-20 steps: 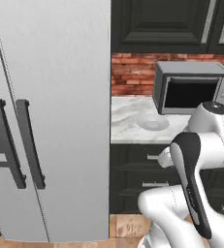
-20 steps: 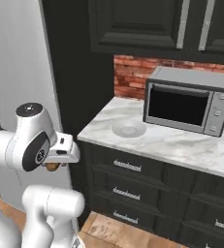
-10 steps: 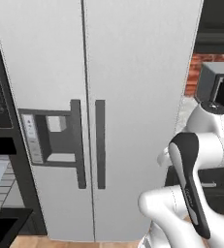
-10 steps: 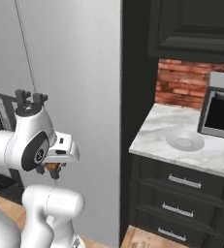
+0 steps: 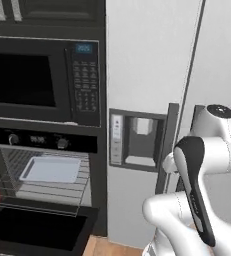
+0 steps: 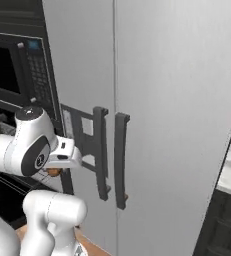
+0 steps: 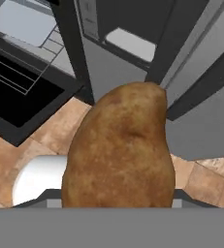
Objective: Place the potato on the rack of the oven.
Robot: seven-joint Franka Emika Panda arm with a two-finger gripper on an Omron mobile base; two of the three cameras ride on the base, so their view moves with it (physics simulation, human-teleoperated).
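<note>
In the left base view the oven [image 5: 37, 200] stands open at lower left, a tray [image 5: 51, 169] on its rack [image 5: 42, 189], ready for loading. In the right base view the gripper [image 6: 54, 171] is tucked close under the arm, likely for carrying. In the hand view the potato [image 7: 120, 152] sits clamped in the claw above the floor [image 7: 60, 128], well short of the rack.

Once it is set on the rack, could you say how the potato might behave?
The potato looks oval and rounded, so it may roll between the rack's bars. Its rough skin probably resists slipping, and it seems firm, unlikely to sag.
</note>
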